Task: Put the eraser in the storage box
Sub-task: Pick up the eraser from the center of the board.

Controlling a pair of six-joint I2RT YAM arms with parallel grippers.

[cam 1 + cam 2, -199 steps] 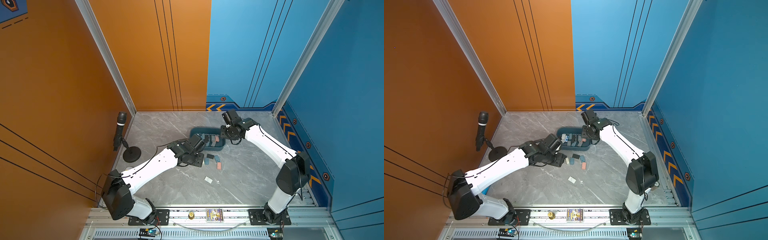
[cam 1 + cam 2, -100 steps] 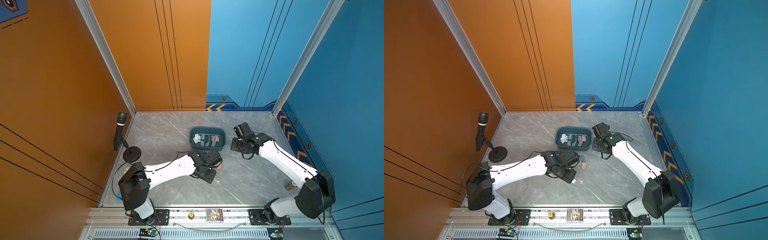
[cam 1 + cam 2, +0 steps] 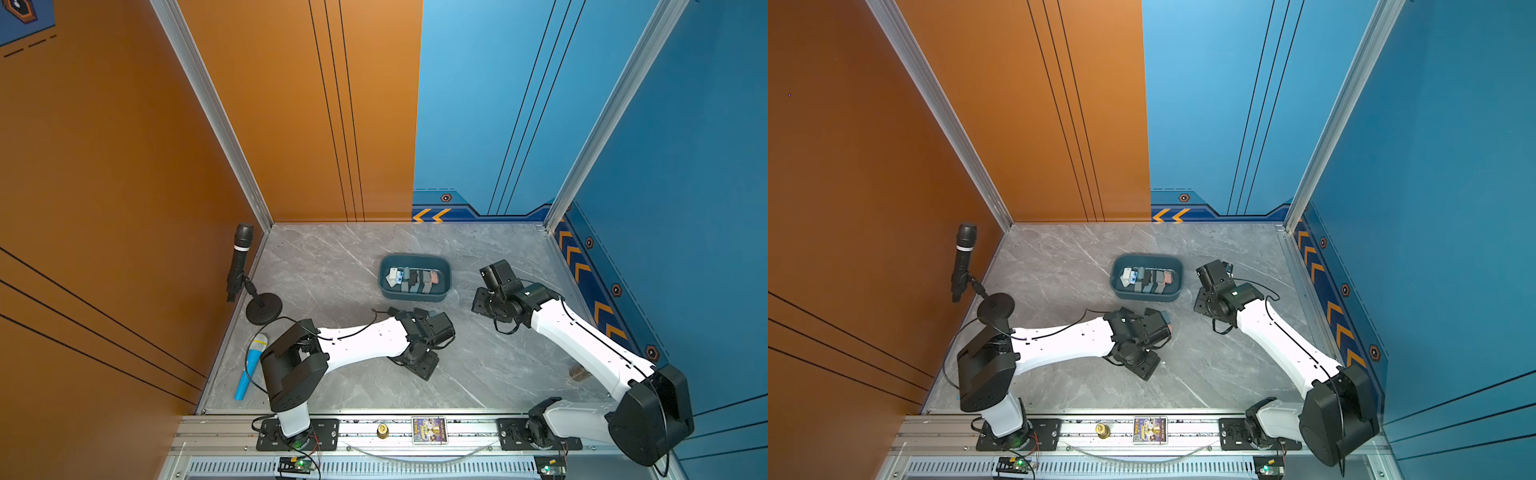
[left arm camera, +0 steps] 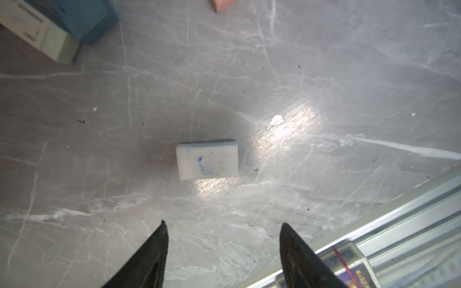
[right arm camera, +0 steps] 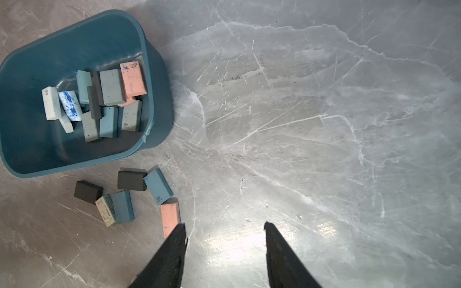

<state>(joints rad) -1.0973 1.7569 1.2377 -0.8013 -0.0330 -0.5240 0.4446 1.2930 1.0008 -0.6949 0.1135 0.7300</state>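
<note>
Lying flat on the grey desk (image 4: pixel 324 62), the white eraser (image 4: pixel 207 159) sits ahead of the left pincer (image 4: pixel 222 225), spread and empty; the storage box (image 5: pixel 162 104), apart, holds other erasers (image 5: pixel 111 87), with the right pincer (image 5: pixel 224 225) spread, empty, nearby.

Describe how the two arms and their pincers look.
The left arm and right arm have smooth white links between bulky black joints, with a thin black cable looping along each. The left pincer and right pincer each end in two matte black fingers tapering to points.
</note>
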